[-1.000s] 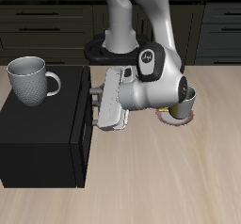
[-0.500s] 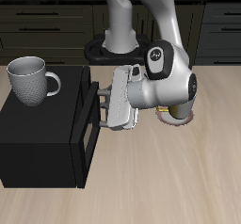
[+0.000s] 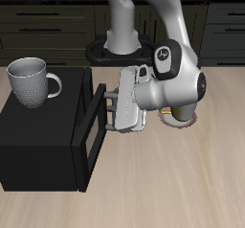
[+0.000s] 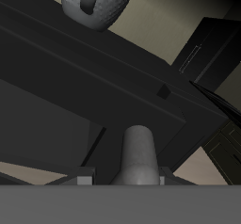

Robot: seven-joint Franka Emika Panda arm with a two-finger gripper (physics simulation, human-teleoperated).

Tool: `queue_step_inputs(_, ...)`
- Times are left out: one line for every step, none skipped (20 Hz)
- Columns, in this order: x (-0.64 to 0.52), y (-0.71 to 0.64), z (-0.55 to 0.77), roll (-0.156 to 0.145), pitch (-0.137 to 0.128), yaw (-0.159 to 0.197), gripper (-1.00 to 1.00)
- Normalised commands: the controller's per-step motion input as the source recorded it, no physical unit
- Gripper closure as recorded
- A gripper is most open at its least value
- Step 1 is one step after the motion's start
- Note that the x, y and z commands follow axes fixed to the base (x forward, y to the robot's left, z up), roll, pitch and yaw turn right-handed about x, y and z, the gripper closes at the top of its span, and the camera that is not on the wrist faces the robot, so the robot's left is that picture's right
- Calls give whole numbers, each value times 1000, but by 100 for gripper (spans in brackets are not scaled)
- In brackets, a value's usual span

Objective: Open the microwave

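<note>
wooden table (image 3: 182,184), black microwave (image 3: 38,141), plate (image 3: 178,123)

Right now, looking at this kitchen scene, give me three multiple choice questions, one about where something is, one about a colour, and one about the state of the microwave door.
1. Where does the mug stand?
A. On top of the microwave
B. On the wooden table
C. Inside the microwave

2. What colour is the microwave?
A. White
B. Black
C. Red

3. How is the microwave door?
A. Shut flush
C. Taken off
B. Swung partly out from the box

Answers:
1. A, since the grey mug sits on the box's top face.
2. B, since the whole box is matte black.
3. B, since the door's handle edge stands away from the front, with the gripper at the handle.
</note>
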Motion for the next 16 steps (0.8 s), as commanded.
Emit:
queue_step_inputs(-50,322,-55,48,-7,4,100)
queue_step_inputs(-16,362,-36,101,47,1,100)
queue_step_inputs(-8,31,18,-17,1,42,100)
queue_step_inputs(-135,487,11,23,-35,40,100)
queue_step_inputs(-59,314,54,84,-21,-24,100)
queue_step_inputs(-104,343,5,14,7,14,100)
queue_step_inputs(-23,197,133,8,-23,20,100)
queue_step_inputs(58,154,29,86,-20,-16,100)
queue_step_inputs(-93,356,-21,35,73,-15,100)
queue_step_inputs(21,189,67,19,-22,16,100)
queue_step_inputs(102,-138,7,0,0,0,100)
queue_step_inputs(-77,722,90,160,-7,-25,100)
queue_step_inputs(-114,381,1,41,20,14,100)
queue_step_inputs(-33,377,34,103,20,-13,100)
queue_step_inputs(-38,310,-2,44,-3,-2,100)
queue_step_inputs(-21,300,-22,38,23,-9,100)
